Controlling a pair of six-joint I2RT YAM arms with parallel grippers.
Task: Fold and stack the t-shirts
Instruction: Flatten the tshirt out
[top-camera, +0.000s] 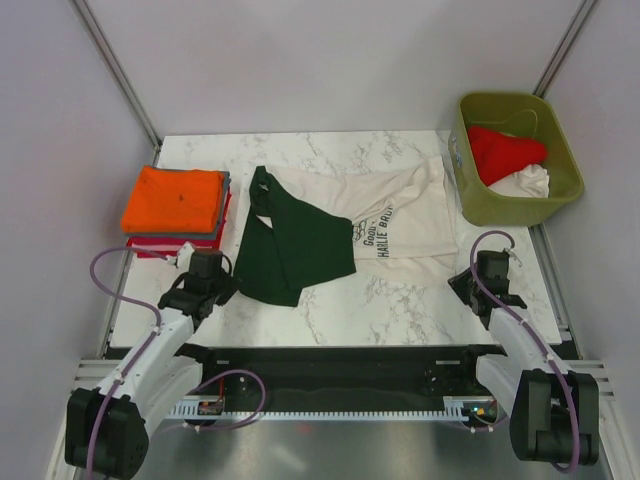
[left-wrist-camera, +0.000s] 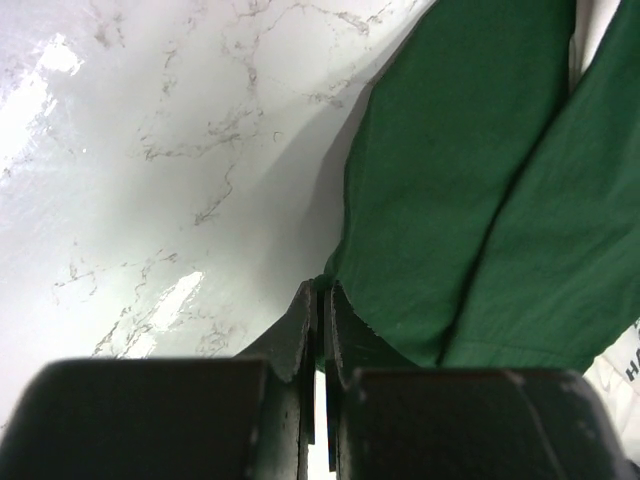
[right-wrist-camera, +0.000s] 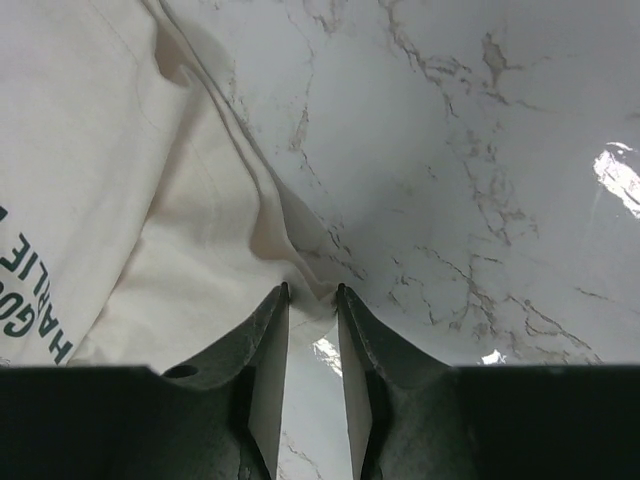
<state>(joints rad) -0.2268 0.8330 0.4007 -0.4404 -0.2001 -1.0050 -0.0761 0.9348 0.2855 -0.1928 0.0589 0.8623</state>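
The tee (top-camera: 400, 215) lay spread at mid-table with its dark green part to the left, between the stack (top-camera: 175, 200) at left and the bin (top-camera: 505, 97) at far right. The left gripper (left-wrist-camera: 322, 300) had its fingers pressed almost together on the green near edge. The right gripper (right-wrist-camera: 312, 300) kept a narrow gap, a bunched cream hem nipped at its tips. Both bites looked shallow, so either edge could slip free in a lift, dropping one side and skewing the fold. An uneven pull might also drag the tee into the stack.
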